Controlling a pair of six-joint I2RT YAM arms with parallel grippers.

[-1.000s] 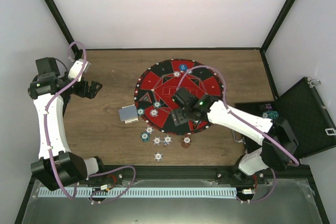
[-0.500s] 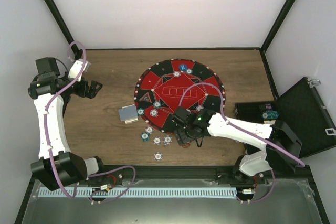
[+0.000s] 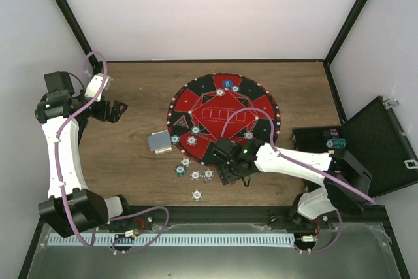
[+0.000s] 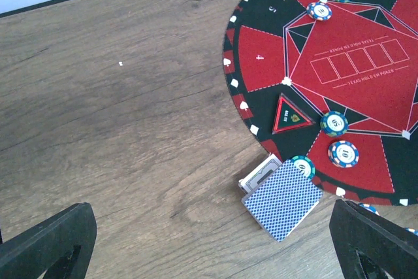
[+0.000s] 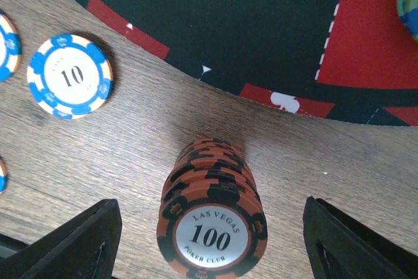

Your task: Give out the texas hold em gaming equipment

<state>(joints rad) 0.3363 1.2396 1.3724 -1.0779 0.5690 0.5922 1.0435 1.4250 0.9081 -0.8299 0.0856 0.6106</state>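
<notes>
From above, the left arm runs from its base along the left side of the table (image 3: 130, 168) and bends right at the top. The left gripper (image 3: 119, 110) points toward the mat (image 3: 196, 99) and is well apart from it. The right arm reaches leftward from its base. The right gripper (image 3: 228, 169) is turned down at the mat's near edge. Loose chips (image 3: 194, 175) lie just to its left, and the cards (image 3: 159, 142) lie farther left.

The left wrist view shows that gripper's fingers (image 4: 46, 243) spread wide with nothing between them. The cards lie ahead and to the right, just beside the mat's rim.

The right wrist view shows its fingers (image 5: 72, 243) also spread wide. A maroon stack (image 5: 212, 217) marked 100 stands upright between them and touches neither. A blue chip (image 5: 70, 75) lies ahead to the left on the wood, with the mat beyond.
</notes>
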